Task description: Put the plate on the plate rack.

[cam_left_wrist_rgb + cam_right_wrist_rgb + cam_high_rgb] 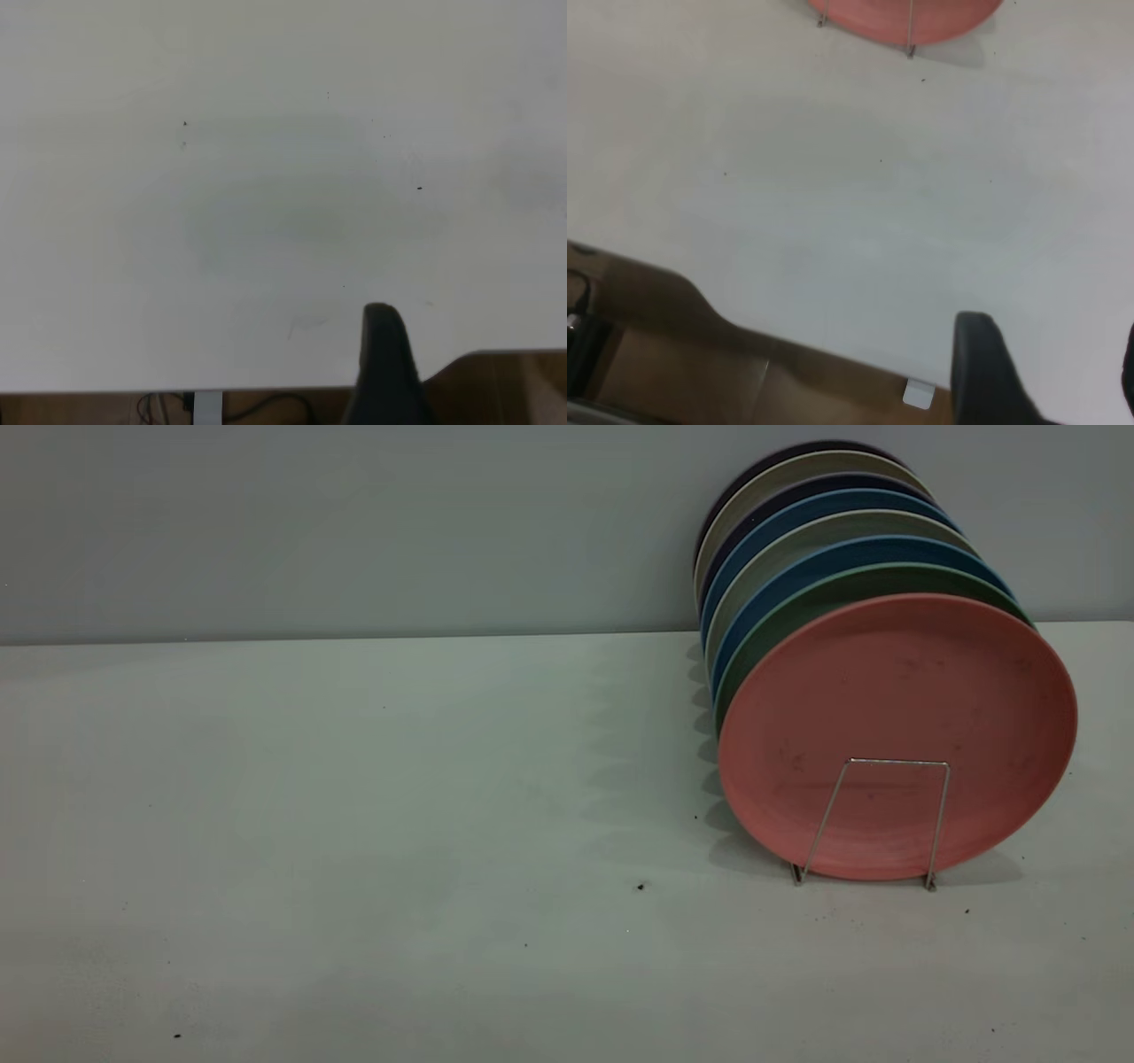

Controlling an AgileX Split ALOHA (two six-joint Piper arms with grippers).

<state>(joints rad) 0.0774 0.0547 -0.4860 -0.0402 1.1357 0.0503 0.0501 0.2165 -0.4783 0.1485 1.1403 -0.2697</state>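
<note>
Plate [895, 717] upright in plate rack [873, 824] (front slot)

Left finger [383, 359]: matte black, smooth, rounded tip, widening toward base. No screws or markings visible on it. Only one finger in left wrist view. Right finger [983, 367]: same matte black, blunt rounded tip, thick curved body. Second dark sliver [1129, 372] at right wrist view's edge, too little showing to tell shape. Arms out of exterior view.
</note>
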